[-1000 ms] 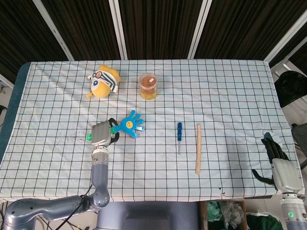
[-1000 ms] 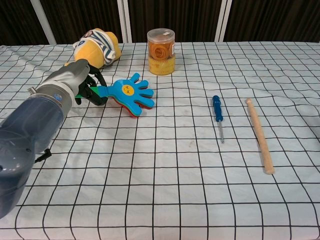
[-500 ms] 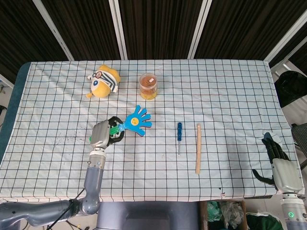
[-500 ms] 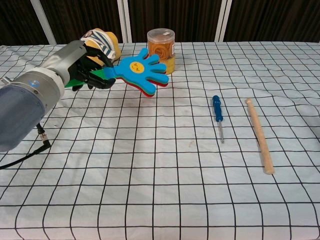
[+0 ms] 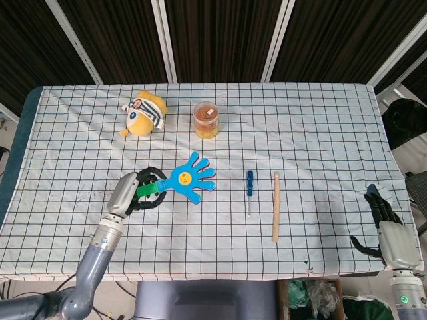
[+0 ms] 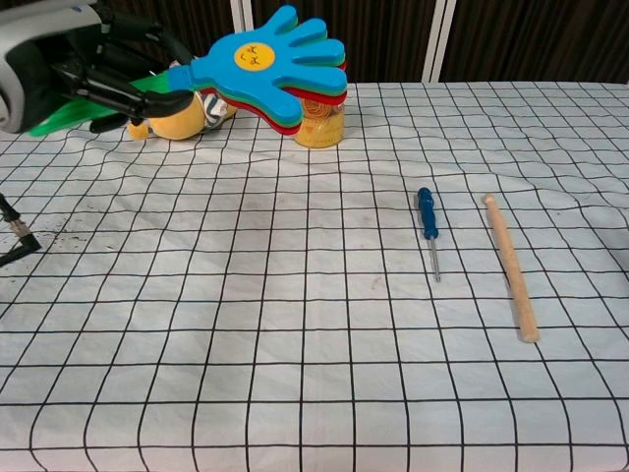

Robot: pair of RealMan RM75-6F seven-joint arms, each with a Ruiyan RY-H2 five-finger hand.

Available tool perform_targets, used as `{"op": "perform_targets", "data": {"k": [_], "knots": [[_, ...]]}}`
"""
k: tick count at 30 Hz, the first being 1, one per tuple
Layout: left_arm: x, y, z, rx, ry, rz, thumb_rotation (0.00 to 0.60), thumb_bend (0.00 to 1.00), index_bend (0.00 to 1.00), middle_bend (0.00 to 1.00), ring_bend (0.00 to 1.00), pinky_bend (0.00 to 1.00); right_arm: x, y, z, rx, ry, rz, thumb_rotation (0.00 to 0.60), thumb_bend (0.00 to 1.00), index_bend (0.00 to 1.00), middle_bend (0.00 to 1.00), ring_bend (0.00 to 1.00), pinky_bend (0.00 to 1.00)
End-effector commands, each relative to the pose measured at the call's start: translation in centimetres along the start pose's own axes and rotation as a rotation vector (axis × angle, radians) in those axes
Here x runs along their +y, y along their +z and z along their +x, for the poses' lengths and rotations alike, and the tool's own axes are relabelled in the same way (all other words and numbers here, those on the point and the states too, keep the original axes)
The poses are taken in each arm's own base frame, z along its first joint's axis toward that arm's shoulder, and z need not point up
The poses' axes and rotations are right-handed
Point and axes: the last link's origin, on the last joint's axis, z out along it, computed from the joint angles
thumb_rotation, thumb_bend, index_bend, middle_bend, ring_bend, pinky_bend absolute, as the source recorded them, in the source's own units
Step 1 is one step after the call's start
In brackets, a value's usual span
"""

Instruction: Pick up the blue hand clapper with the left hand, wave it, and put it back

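The blue hand clapper [image 5: 191, 178] is a stack of blue, red and green plastic palms with a smiley face on top and a green handle. My left hand [image 5: 137, 192] grips that handle and holds the clapper well above the cloth. In the chest view the clapper [image 6: 270, 59] hangs high at the upper left, in front of the jar, with my left hand [image 6: 84, 71] at the frame's top left corner. My right hand [image 5: 389, 230] hovers over the table's near right corner with its fingers spread and nothing in it.
A yellow striped plush toy [image 5: 145, 113] and a clear jar of orange items [image 5: 207, 119] stand at the back. A blue-handled screwdriver [image 5: 249, 189] and a wooden stick [image 5: 275, 205] lie side by side right of centre on the checked tablecloth [image 5: 320, 133].
My left hand has lifted the clapper off the cloth and carried it upward and toward me. The right hand has stayed still.
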Motion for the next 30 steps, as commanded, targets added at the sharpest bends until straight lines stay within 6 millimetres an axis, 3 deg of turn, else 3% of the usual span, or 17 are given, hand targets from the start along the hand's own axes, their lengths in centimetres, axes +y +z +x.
{"op": "perform_targets", "data": {"k": [1,7,12,17,19,23,30], "knots": [[1.1,-4.0,2.5,-0.046,-0.027,-0.123,0.6,0.57,0.74,0.82,0.69,0.87,0.0,0.0,0.0,0.0,-0.003,0.001,0.6,0.22,0.0,0.0,0.0,0.16],[0.4,-6.2,4.4,-0.08,-0.009,-0.22,0.6,0.57,0.74,0.82,0.69,0.87,0.0,0.0,0.0,0.0,-0.006,0.002,0.6,0.22,0.0,0.0,0.0,0.16],[-0.8,-6.6,5.8,-0.069,0.014,-0.228,0.6,0.56,0.74,0.82,0.69,0.87,0.0,-0.1,-0.1,0.003,-0.011,0.004,0.6,0.22,0.0,0.0,0.0,0.16],[-3.2,-6.9,7.5,0.016,0.113,0.011,0.6,0.56,0.74,0.82,0.69,0.87,0.0,-0.2,-0.1,0.003,-0.012,0.004,0.6,0.22,0.0,0.0,0.0,0.16],[-5.6,-7.2,10.0,0.06,0.362,0.269,0.6,0.56,0.74,0.82,0.69,0.87,-0.1,-0.2,-0.1,0.0,-0.014,0.008,0.6,0.22,0.0,0.0,0.0,0.16],[-4.7,-6.4,10.1,0.086,0.523,0.43,0.6,0.55,0.74,0.82,0.69,0.87,-0.1,-0.2,-0.1,0.0,-0.017,0.011,0.6,0.22,0.0,0.0,0.0,0.16],[-3.5,-6.0,8.7,0.07,0.482,0.453,0.6,0.55,0.74,0.82,0.69,0.87,-0.1,-0.2,-0.1,-0.001,-0.016,0.011,0.6,0.22,0.0,0.0,0.0,0.16]]}}
